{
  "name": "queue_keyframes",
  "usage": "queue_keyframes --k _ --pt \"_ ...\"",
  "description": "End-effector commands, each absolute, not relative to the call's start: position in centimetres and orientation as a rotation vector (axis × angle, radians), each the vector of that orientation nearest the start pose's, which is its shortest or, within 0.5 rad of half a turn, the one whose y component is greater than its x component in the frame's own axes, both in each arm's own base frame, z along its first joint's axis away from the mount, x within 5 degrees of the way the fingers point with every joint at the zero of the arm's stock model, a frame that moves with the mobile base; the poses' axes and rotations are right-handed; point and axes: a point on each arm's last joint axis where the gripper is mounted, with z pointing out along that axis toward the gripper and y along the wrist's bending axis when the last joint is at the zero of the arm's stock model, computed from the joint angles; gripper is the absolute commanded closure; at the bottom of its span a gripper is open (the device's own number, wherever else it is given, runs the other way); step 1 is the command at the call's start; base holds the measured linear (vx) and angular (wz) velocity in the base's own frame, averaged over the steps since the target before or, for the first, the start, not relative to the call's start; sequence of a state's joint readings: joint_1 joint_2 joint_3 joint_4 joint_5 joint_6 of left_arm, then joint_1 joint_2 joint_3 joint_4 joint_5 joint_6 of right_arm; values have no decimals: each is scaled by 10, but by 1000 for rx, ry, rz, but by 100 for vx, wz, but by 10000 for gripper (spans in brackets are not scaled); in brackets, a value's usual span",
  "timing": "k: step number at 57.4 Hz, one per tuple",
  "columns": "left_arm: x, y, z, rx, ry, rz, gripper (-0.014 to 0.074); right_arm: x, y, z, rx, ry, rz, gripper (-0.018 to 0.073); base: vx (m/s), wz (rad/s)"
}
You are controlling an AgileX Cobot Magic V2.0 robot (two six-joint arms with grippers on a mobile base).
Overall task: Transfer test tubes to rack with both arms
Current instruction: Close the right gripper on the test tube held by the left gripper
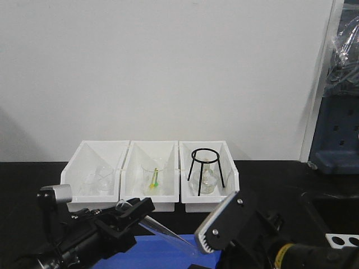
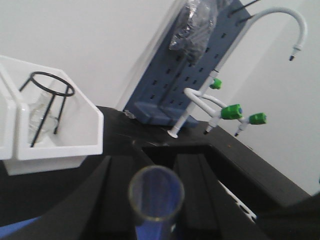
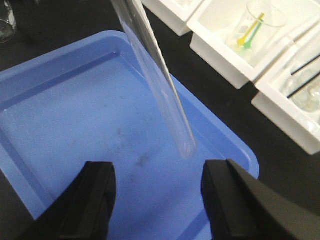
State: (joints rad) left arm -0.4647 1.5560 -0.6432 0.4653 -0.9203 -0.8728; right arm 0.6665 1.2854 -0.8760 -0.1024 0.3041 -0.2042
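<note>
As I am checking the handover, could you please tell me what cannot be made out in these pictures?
Rack: front view, cut off by the right edge; contents unknown.
Test tube: right wrist view, top end cut by the frame.
Same tube, left wrist view: blurred, only its mouth shows.
Glassware in the left bin: front view, clear on white, too faint to identify.

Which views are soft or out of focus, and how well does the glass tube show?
Left wrist view: the slim clear glass test tube, seen mouth-on, is close and blurred; the background is sharper. Right wrist view: it reads clearly against the blue plastic tray. Front view: even light, tube faint.
</note>
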Motion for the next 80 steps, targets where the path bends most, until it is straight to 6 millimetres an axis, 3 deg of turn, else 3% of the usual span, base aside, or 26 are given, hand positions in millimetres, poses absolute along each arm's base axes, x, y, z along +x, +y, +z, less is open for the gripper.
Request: queue_keyframes --k 1,16,32,46,80 --pt "257 -173 261 251 1468 -1200 601 226 175 323 -990 1843 172 111 0 0" --pt "258 -177 252 274 1449 -1240 601 255 199 330 -1110 1850 115 111 0 0" --pt "258 -177 254 275 1421 -1261 601 271 214 333 -1198 1825 104 111 0 0" --pt "255 -177 259 245 1372 -1347 601 277 219 328 -1220 1804 85 111 0 0" --pt "251 -181 256 325 1405 -1345 601 282 223 323 -1209 1798 92 132 0 0"
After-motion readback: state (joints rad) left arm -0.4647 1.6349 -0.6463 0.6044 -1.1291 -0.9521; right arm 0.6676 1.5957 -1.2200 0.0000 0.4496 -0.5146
